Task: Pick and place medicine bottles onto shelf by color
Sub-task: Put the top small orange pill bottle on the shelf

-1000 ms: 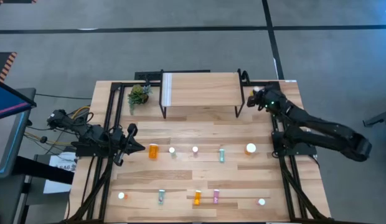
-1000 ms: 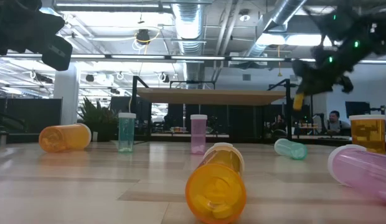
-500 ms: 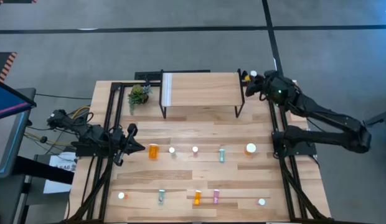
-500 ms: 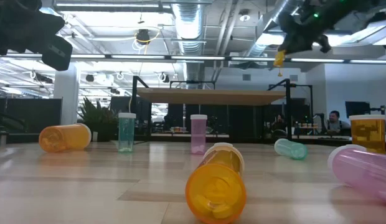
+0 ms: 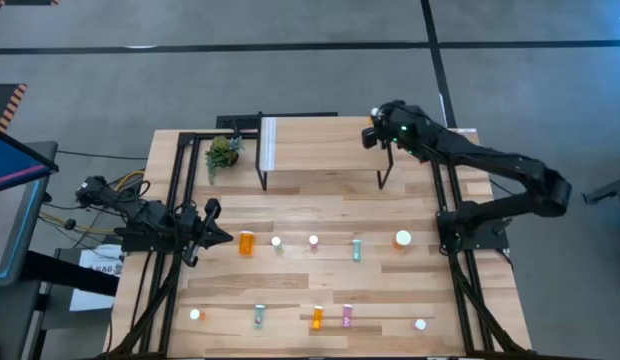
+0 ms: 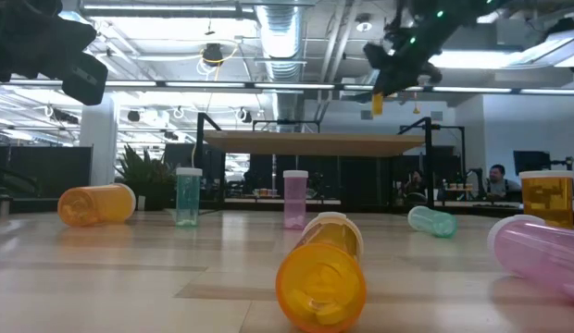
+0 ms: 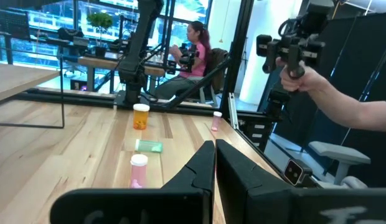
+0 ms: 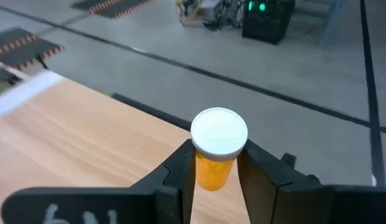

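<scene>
Right wrist view: right gripper (image 8: 216,171) pinches a smooth cylindrical orange bottle (image 8: 215,163), seemingly above the pale-wood shelf (image 8: 81,134).

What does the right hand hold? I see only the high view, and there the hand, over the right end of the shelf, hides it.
Observer: The right hand holds a small orange bottle with a white cap, clamped between its two fingers; the right wrist view shows it.
Operator: Is the bottle already standing on the shelf?
Observer: No. In the low view it hangs in the air, clearly above the shelf top, with a gap under it.
Operator: And is the left hand carrying anything?
Observer: No. The left wrist view shows the left hand shut, with nothing between its fingers.
</scene>
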Available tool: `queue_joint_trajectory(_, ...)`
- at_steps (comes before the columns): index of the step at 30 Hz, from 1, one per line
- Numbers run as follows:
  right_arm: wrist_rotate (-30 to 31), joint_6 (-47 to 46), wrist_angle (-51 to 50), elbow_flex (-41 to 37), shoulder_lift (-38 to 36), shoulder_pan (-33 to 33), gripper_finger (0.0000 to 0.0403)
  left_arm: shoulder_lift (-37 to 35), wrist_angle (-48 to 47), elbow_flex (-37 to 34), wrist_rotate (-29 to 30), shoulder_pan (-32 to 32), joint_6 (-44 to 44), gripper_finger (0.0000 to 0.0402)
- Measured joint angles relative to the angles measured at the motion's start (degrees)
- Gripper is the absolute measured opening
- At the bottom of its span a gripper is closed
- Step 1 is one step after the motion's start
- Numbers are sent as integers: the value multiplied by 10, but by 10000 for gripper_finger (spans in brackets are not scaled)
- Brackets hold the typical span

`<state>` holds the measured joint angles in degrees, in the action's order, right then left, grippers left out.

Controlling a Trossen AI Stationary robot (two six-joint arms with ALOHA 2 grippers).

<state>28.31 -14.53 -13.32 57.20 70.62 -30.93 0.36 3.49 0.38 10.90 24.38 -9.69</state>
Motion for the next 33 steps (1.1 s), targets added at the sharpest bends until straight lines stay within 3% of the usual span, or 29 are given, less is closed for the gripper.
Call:
queue_joint_trajectory(11, -56, -19, 23, 2, 76, -47, 122, 0, 0, 0, 0, 0, 0, 0)
queue_joint_trajectory(23, -55, -21, 41, 3, 120, -38, 122, 0, 0, 0, 0, 0, 0, 0)
queue_joint_trajectory(33, -55, -18, 32, 3, 113, -35, 122, 0, 0, 0, 0, 0, 0, 0)
